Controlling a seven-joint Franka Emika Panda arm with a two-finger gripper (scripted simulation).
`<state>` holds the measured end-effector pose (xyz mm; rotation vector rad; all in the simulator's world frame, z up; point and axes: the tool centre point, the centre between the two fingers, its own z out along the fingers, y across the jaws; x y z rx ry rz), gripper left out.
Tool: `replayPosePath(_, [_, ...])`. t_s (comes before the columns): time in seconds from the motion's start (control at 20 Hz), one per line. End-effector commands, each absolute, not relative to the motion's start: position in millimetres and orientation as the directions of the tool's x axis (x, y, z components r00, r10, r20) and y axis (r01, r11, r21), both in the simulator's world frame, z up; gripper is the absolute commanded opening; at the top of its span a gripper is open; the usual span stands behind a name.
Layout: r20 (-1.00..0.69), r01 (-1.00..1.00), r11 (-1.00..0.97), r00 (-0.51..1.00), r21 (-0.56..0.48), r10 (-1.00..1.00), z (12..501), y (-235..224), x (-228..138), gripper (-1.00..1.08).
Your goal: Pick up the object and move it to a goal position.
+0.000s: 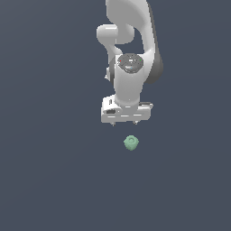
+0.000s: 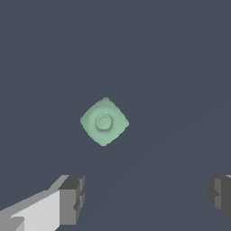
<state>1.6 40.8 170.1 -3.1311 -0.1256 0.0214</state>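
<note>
The object [image 1: 131, 142] is a small pale-green pot-like lump resting on the dark grey floor, just below the white hand in the exterior view. From the wrist view the object [image 2: 104, 122] appears from above, a rounded square with a small rimmed top in its middle. My gripper [image 1: 124, 122] hangs above the floor, apart from the object, and its tips barely show under the hand. In the wrist view my gripper [image 2: 145, 198] is open, its two dark fingertips [image 2: 72, 198] far apart with nothing between them, and the object lies ahead of the gap.
The white arm [image 1: 131, 49] rises behind the hand toward the top of the exterior view. A flat dark grey floor [image 1: 45, 180] fills everything else.
</note>
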Motion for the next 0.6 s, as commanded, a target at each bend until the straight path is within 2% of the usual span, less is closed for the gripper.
replayPosePath(0.0, [-0.014,0.080,-0.997,0.997,-0.008,0.080,170,40,2,1.00])
replayPosePath(0.55, [-0.012,0.206,-0.979,0.978,-0.004,0.206,156,47,8,1.00])
